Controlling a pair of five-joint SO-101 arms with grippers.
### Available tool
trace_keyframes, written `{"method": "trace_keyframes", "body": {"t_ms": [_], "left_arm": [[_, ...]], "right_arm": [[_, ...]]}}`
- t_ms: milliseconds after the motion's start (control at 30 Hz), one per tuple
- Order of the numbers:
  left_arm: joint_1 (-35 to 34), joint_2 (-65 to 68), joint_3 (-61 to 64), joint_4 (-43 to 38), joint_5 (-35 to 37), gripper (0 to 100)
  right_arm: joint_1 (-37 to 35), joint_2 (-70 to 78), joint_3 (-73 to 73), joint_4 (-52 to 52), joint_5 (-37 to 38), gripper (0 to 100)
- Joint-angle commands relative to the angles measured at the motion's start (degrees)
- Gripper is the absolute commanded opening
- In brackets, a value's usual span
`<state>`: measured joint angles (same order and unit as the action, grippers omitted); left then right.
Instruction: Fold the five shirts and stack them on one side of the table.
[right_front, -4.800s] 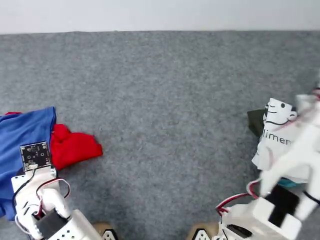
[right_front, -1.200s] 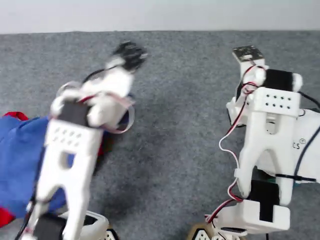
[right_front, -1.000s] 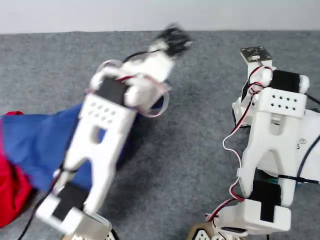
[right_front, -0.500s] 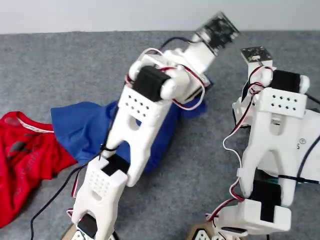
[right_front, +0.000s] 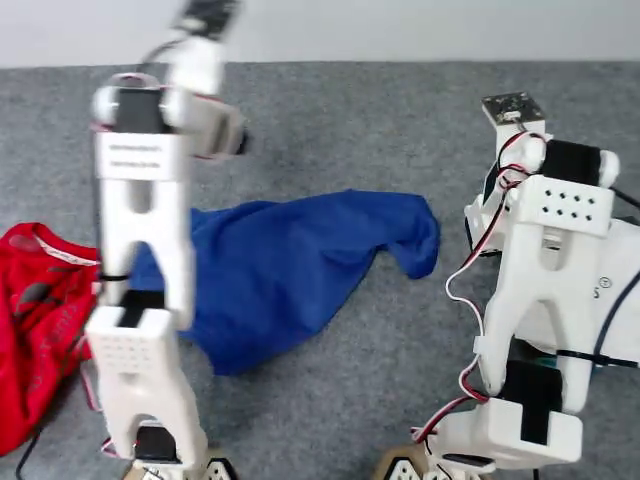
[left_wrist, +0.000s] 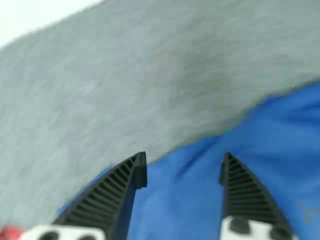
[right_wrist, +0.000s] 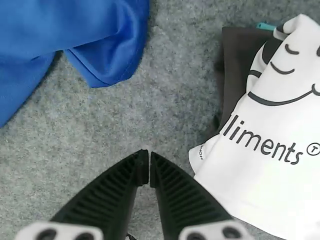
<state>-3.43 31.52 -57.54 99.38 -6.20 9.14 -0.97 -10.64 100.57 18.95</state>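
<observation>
A blue shirt lies crumpled and spread across the middle of the grey table, one end pointing at the right arm. At the left edge a red shirt lies bunched. My left arm stretches out left of the middle. In its wrist view my left gripper is open and holds nothing, above the blue shirt edge. My right gripper is shut and empty over bare table, between the blue shirt and a folded white printed shirt.
The white shirt rests on a dark shirt, with a teal bit poking out behind; this pile sits at the table's right side. A pale wall borders the far edge.
The left arm dragged the blue shirt from the left edge to the middle, let go of it and swung back toward the left. The red shirt is uncovered. The right arm moved down and sideways and shut its gripper.
</observation>
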Motion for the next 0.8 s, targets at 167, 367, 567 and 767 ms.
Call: {"method": "trace_keyframes", "body": {"t_ms": [167,367,567,767], "left_arm": [[-18.11,8.26,0.92,0.88,-6.33,24],[-23.30,14.15,0.92,-1.41,-7.74,31],[-26.55,18.37,0.92,-5.54,-7.74,31],[-27.25,23.65,0.92,-8.53,-7.65,31]], "right_arm": [[0.40,-3.30,-0.35,2.24,-0.18,0.9],[0.40,-3.30,-0.35,2.33,-0.18,0.9],[0.40,-3.56,1.67,2.33,-0.18,0.9],[0.40,-3.74,5.01,2.33,-0.18,0.9]]}}
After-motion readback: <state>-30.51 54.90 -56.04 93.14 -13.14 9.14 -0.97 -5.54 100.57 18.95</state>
